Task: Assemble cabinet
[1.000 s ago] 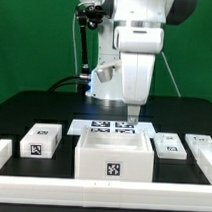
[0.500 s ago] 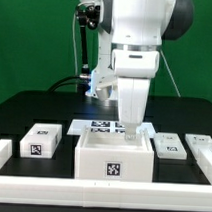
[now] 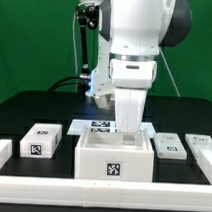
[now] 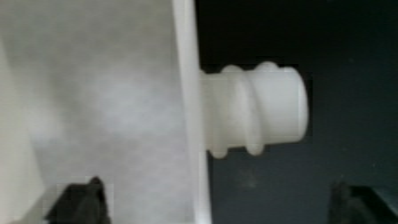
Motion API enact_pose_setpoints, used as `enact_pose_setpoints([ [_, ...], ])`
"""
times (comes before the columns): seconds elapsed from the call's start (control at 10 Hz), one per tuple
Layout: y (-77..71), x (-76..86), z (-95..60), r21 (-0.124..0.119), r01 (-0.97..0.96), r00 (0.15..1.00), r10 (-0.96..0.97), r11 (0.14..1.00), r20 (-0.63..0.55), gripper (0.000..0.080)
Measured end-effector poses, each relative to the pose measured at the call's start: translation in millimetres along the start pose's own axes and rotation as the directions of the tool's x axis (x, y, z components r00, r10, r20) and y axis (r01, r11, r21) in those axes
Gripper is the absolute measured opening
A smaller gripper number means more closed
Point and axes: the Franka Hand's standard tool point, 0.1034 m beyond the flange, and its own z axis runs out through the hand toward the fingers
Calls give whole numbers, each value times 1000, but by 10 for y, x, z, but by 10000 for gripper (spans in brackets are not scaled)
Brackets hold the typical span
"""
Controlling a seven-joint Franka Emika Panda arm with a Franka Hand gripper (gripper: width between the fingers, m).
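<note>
We see the large white boxy plastic cabinet [image 3: 113,156] at 6 o'clock on the black worktop [image 3: 23,115] in the exterior view, with the tool [image 4: 222,202] wide and empty, straddling its wall by a ribbed white knob [image 4: 260,110]; we judge this a grasp approach, so next close.

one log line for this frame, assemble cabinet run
task: assemble cabinet | gripper: open, nothing held | position: low over cabinet far edge | wrist view: white ribbed knob between the fingers
</note>
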Motion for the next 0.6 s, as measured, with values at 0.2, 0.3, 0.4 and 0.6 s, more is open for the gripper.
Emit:
enact_pose_setpoints([
  [0.2, 0, -1, 0, 0, 0, 1000, 0, 1000, 0, 386],
  [0.3, 0, -1, 0, 0, 0, 1000, 0, 1000, 0, 386],
  [0.4, 0, -1, 0, 0, 0, 1000, 0, 1000, 0, 197],
  [0.6, 1, -4, -1, 0, -1, 1000, 1, 1000, 0, 27],
])
